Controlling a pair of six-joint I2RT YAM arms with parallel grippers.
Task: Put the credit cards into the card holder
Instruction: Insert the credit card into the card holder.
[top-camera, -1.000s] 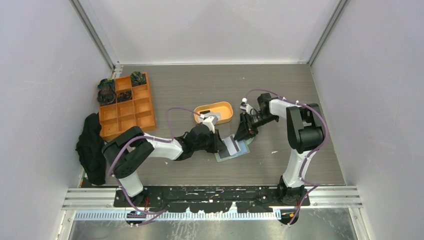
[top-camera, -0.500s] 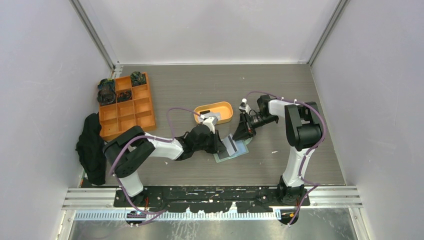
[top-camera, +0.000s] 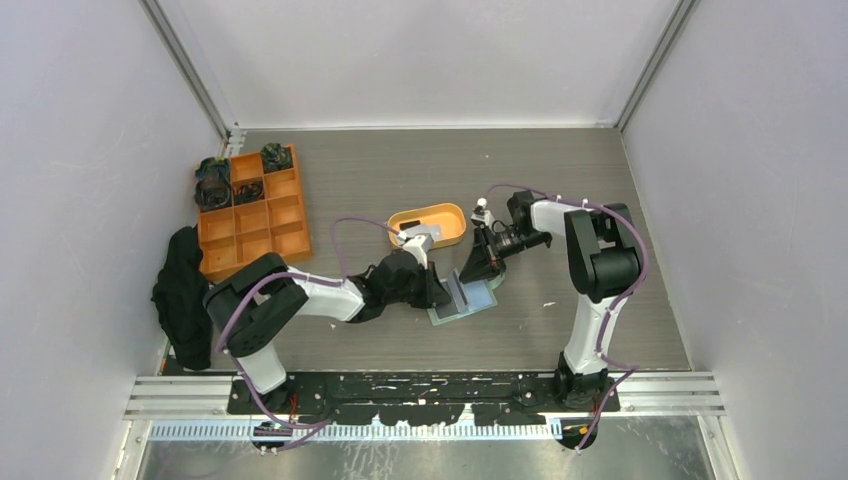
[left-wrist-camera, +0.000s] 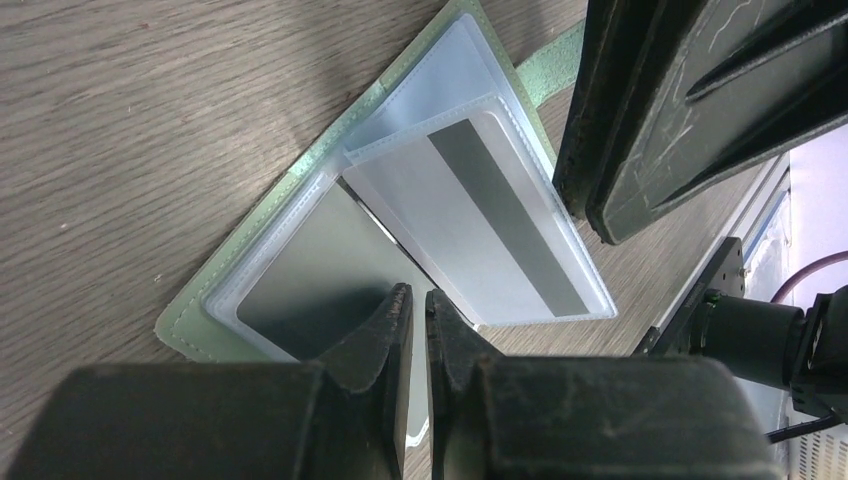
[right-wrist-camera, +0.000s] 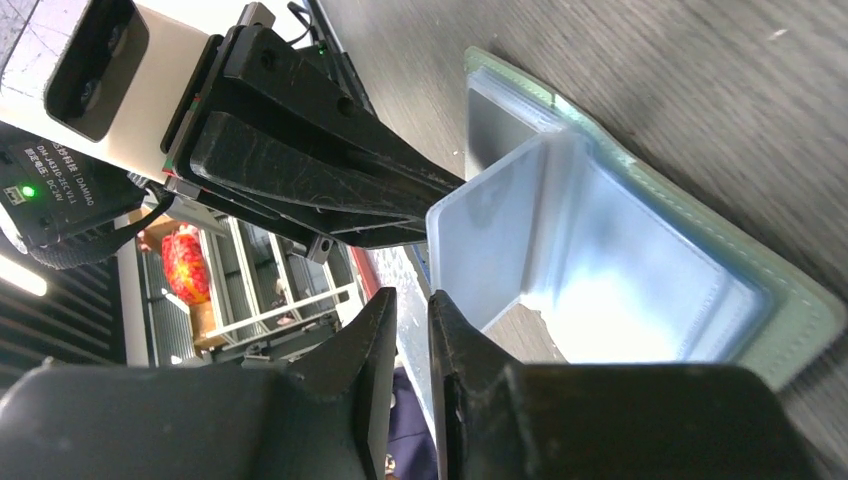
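The card holder (top-camera: 467, 298) lies open and flat on the table (top-camera: 380, 170), a little to the near side of its middle, between the two grippers. Its sage-green rim frames clear plastic pockets. One clear sleeve (right-wrist-camera: 500, 230) stands lifted off the rest like a turned page, and inside it sits a white card with a dark stripe (left-wrist-camera: 480, 215). A grey card (left-wrist-camera: 310, 275) lies in the pocket beneath, at the holder's other half. The left gripper (left-wrist-camera: 418, 305) is low over the grey card, its jaws pressed almost together with only a thin slit between them; nothing is clearly caught there. The right gripper (right-wrist-camera: 412, 305) comes in from the opposite side, at the free edge of the lifted sleeve. Its jaws are also narrow, and the sleeve's edge runs down to the slit, but I cannot tell whether it is pinched. Just behind the holder sits an orange oval tray (top-camera: 446, 237) with something dark in it. Well to the left stands an orange grid organiser (top-camera: 250, 212), with dark items in its far compartments, and a black cloth (top-camera: 183, 295) lies at the table's left edge.
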